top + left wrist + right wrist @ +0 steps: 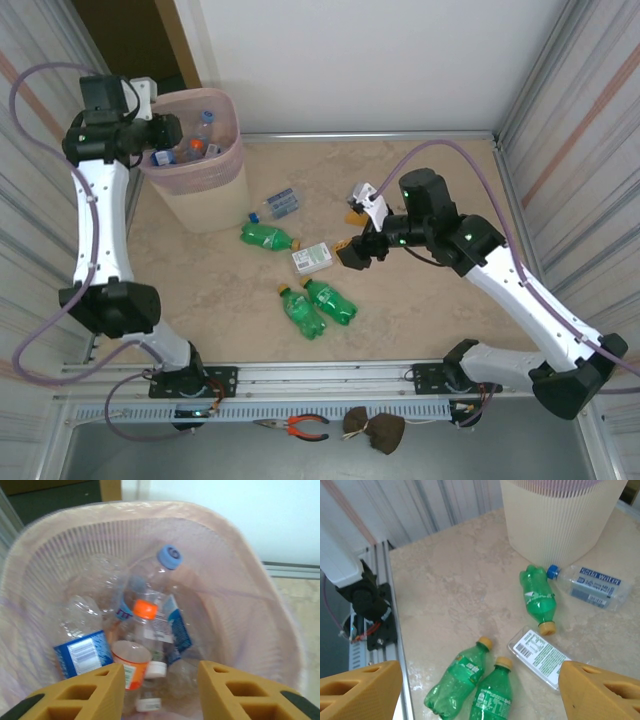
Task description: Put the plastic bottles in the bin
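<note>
Since these bottles look like empty thin plastic, I'd judge them light, springy & slick: squeeze hard and the wall dents or the thing squirts out. Best hold is prob. across the mid-body, fingers square to the long axis, not on cap or tapered neck.

Far left, the bin point(205, 205) stands at the back of the worktop point(200, 300), pink liner over its rim. Several bottles are piled inside, e.g. an orange-capped one point(145, 610) and a blue-capped clear one point(170, 556). Left fingers point(95, 690) hang over the bin mouth, parted, nothing btwn them; the binned bottles lie below, apart from them.

Moving right, four bottles and a plastic box lie flat on the worktop: a clear water bottle point(280, 204) near the bin, a green one point(268, 237) beside it, the white-labelled box point(314, 258) in the middle, and a green pair point(300, 312) close together nearer the arm bases.

Right fingers point(360, 690) are spread wide & empty, hovering above that group. In the right wrist view the green pair sits btwn them but lower, no contact.
</note>
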Robot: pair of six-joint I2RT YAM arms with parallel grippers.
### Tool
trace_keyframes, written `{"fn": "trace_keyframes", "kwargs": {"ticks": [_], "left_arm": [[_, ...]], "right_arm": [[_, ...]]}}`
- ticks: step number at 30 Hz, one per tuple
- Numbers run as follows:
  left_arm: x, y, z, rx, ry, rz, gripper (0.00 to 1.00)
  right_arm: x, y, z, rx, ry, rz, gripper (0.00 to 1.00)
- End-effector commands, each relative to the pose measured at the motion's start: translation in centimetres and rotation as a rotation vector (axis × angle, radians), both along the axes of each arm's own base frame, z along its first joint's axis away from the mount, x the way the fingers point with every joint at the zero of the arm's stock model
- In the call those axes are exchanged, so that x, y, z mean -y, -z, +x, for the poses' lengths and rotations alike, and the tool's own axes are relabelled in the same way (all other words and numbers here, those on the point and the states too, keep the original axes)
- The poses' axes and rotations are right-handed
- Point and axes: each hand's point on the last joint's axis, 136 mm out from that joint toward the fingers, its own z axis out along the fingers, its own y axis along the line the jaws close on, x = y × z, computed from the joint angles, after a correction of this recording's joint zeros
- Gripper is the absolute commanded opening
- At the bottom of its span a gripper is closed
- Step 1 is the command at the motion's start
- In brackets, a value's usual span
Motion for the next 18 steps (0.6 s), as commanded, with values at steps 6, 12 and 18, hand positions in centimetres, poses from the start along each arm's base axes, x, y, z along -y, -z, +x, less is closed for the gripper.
{"fn": "trace_keyframes", "kwargs": {"ticks": [6, 12, 18], "left_arm": [[4.4, -0.2, -4.1, 0.035, 0.145, -0.195, 0.48], [6.3, 0.3, -6.7, 0.050, 0.214, -0.277, 0.56], [6.8, 1.1, -8.7, 0.048, 0.231, -0.273, 0.66]], "right_arm": [[0.3, 4.8, 0.2, 0.082, -0.105, -0.242, 0.81], [0.9, 10.2, 1.7, 0.141, -0.265, -0.492, 0.81], [1.1, 15.4, 3.9, 0.157, -0.431, -0.698, 0.79]]}}
